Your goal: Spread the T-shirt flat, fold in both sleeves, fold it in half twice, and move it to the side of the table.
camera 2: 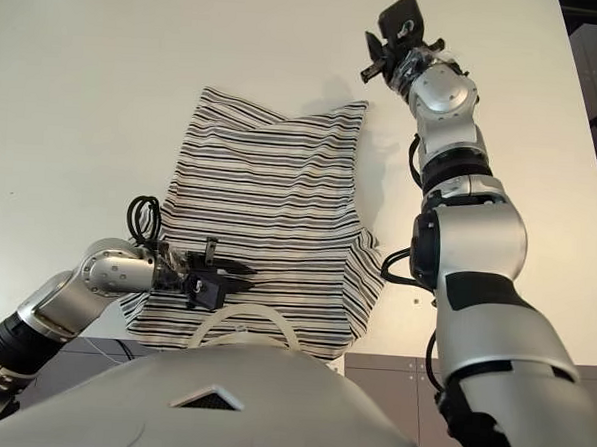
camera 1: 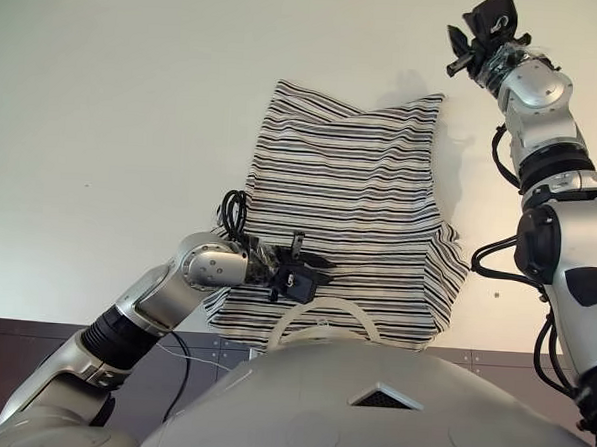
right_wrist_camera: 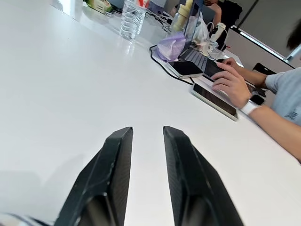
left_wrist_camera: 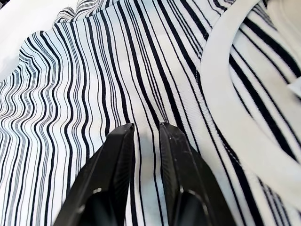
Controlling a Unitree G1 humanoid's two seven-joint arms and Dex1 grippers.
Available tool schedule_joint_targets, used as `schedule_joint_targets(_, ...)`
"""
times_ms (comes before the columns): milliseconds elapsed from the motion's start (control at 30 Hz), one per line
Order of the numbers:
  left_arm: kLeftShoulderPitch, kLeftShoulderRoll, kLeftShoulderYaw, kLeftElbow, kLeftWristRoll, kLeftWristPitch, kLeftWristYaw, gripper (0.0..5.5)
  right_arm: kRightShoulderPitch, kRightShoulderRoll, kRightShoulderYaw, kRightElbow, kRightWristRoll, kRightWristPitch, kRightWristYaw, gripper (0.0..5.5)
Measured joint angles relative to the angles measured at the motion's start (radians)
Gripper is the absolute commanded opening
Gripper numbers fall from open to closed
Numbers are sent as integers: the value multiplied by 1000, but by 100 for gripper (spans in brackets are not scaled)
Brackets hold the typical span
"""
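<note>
T-shirt (camera 1: 349,206) position: spread on the white table (camera 1: 103,123), centred ahead of us, its near end at the near table edge.
Long axis: runs straight away from us, with the collar (camera 1: 324,313) at the near end and the hem (camera 1: 360,105) at the far end.
Left claw (camera 1: 321,268) location: low on the cloth, just beyond the collar and toward its left side, pointing to our right along the stripes.
Left claw state: 2 fingers (left_wrist_camera: 117,155) slightly apart, tips on the cloth. We see no fold gathered between them.
Right claw (camera 1: 466,52) location: over bare table, just beyond and to the right of the far right hem corner (camera 1: 435,99), apart from the cloth.
Right claw state: 2 fingers slightly apart, nothing between them.
Nearer arm: left arm for the collar end, right arm for the hem end.
Step in hand: one sleeve spreads past the body on the left, and the other sticks out at the right edge. We judge the sleeves to be still out and the shirt still being spread flat.
Governing relation: the hem corner lies toward us and to the left of the right claw. A fold from that corner would travel down the long axis toward the collar.
Risk: the left claw occupies the likely landing zone.
</note>
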Motion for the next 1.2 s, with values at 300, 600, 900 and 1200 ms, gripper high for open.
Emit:
schedule_joint_targets(300, -5, -20, 71, -35, -114, 201, -23, 101, 564, -209, 221, -761, 85, 94, 743, 117)
schedule_joint_targets(600, -33, -17, 120, -141, -201, 363, -63, 101, 735, -364, 281, -1079, 94, 181, 767, 117)
schedule_joint_targets(900, -100, -84, 130, -144, -221, 420, -41, 101, 434, -304, 325, -638, 6, 68, 573, 117)
schedule_joint_targets(1200, -387, -278, 276, 62, -261, 500, 145, 101, 195, -261, 427, -310, -159, -146, 484, 117)
